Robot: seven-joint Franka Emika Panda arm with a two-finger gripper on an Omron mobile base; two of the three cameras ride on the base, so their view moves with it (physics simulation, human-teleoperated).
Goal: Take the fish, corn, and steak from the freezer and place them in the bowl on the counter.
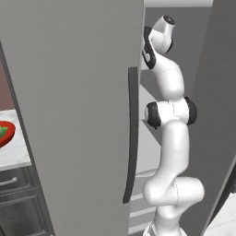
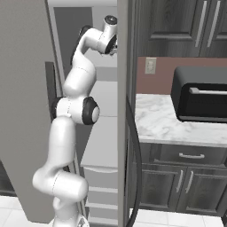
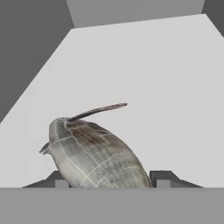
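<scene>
scaly matt fish point(image 3: 94, 157), veined marble counter point(image 2: 164, 122)

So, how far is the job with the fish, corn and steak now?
The red bowl on the counter already holds something green, possibly the corn; I cannot tell more. In hand: the arm reaches into the freezer, and the pincer has one fingertip on each side of the fish on a shelf, not yet lifted. Fish and steak remain.

A rendered home kitchen, tall light-grey freezer point(image 1: 73, 115) with a dark door handle point(image 1: 132, 133) filling the frame's middle; white marble counter point(image 2: 168, 122) at right, black toaster oven point(image 2: 199, 93) on it; dark cabinets point(image 2: 177, 24) upper right; wall outlet point(image 2: 150, 65) beneath them
</scene>
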